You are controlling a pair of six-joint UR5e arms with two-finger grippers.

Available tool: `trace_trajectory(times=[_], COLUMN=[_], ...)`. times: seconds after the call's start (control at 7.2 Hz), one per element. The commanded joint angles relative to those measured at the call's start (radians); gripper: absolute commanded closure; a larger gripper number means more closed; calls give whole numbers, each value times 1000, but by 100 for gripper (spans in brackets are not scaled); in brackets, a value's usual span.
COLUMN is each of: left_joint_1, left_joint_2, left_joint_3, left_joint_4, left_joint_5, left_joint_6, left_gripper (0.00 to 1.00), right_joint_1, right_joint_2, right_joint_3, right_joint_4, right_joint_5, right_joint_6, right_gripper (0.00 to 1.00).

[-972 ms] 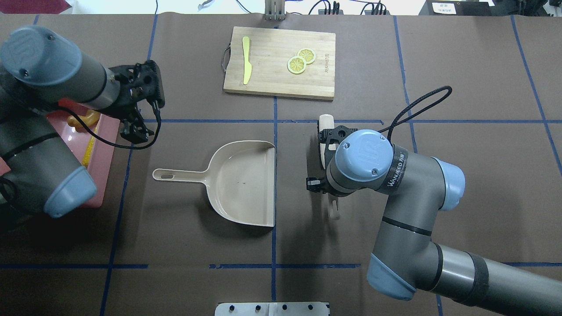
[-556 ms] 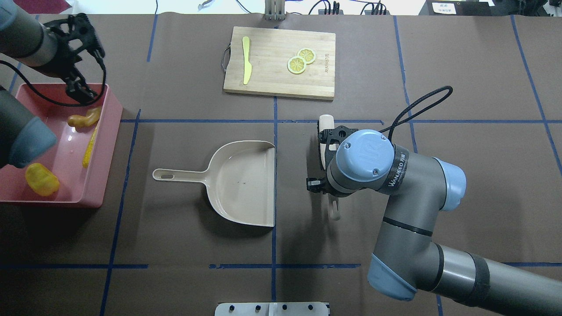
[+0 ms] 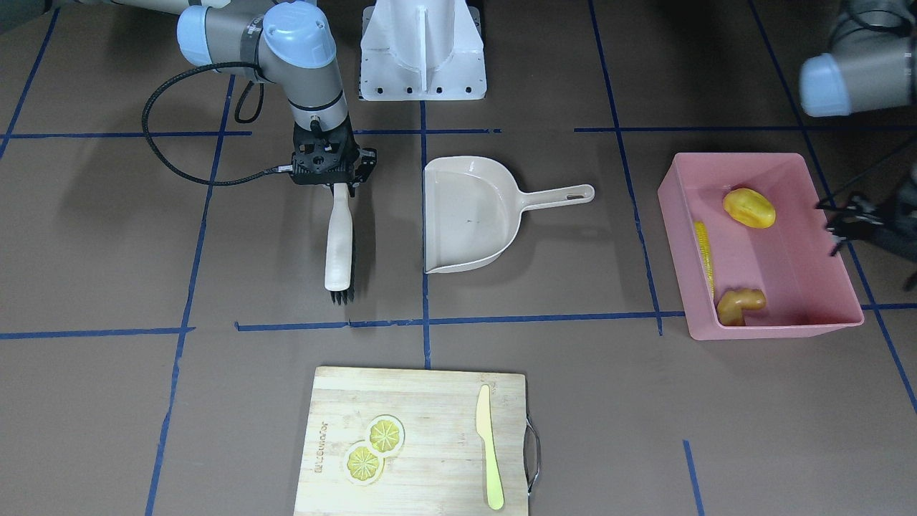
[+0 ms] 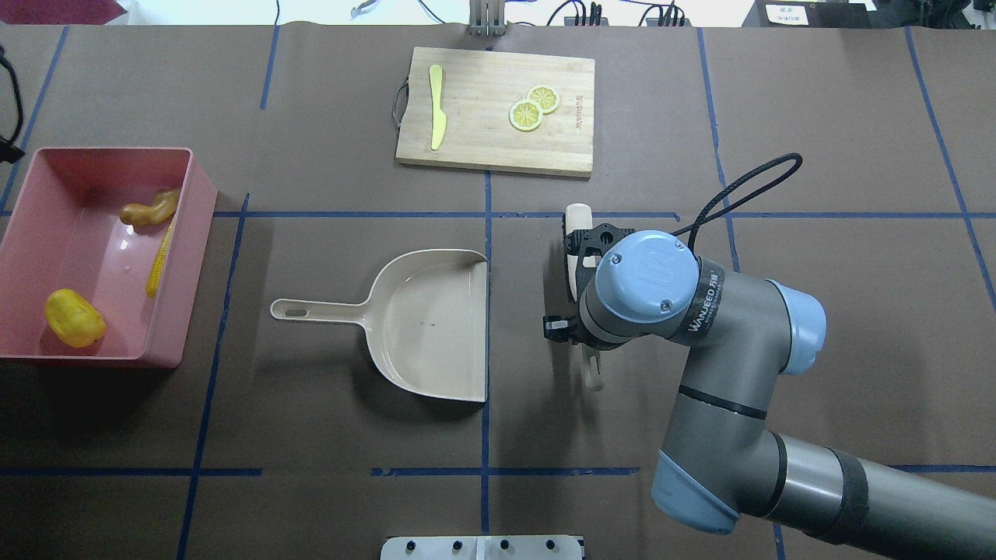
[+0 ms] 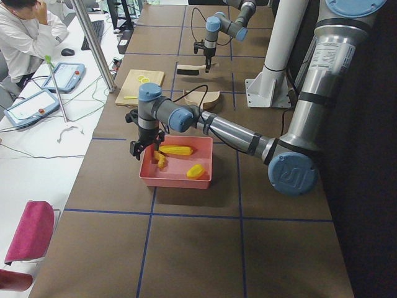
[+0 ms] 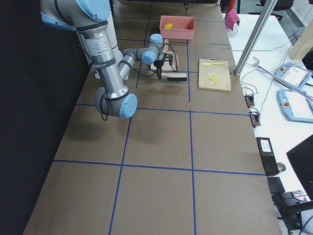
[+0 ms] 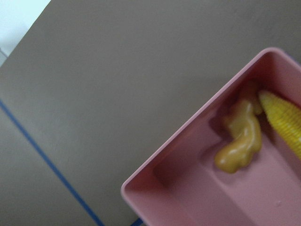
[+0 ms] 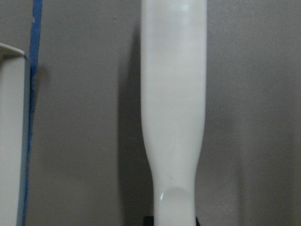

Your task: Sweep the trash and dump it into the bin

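Trash in bin, right arm on brush

Corn cob (image 4: 159,260), potato-like lump (image 4: 74,317) & ginger root (image 4: 148,210) all lie inside pink bin (image 4: 109,150) at table's left end: cob along the right wall, ginger at its far end, lump in near-left corner. Left gripper (image 5: 146,143) hangs above bin's outer end; it's wide open. Right gripper (image 3: 337,188) is clamped on handle of white brush (image 3: 338,244), bristle end pointing away from robot, just right of dustpan (image 4: 428,327), apart from it. Dustpan sits mid-table, mouth twd brush, handle twd bin. Cutting board (image 4: 482,140) on far side carries knife (image 4: 437,117) & 2 lemon slices (image 4: 534,107).
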Motion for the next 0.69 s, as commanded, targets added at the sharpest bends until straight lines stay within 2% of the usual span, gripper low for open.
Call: trace_trajectory(times=[0.0, 0.14, 0.28, 0.56], left_joint_1=[-185, -222, -251, -273], left_joint_2=[10, 50, 80, 67], left_joint_3=[213, 258, 255, 248], left_joint_4=[2, -1, 1, 60], left_joint_5=[-183, -298, -311, -302], left_joint_6=[-11, -11, -15, -15], left_gripper=[0, 0, 0, 0], right_joint_1=[-1, -1, -1, 9], right_joint_2=[1, 4, 8, 6], right_joint_3=[2, 3, 5, 8], right_joint_4=[0, 0, 0, -11], right_joint_5=[0, 0, 0, 9], right_joint_6=[0, 0, 0, -2], right_gripper=[100, 100, 100, 100])
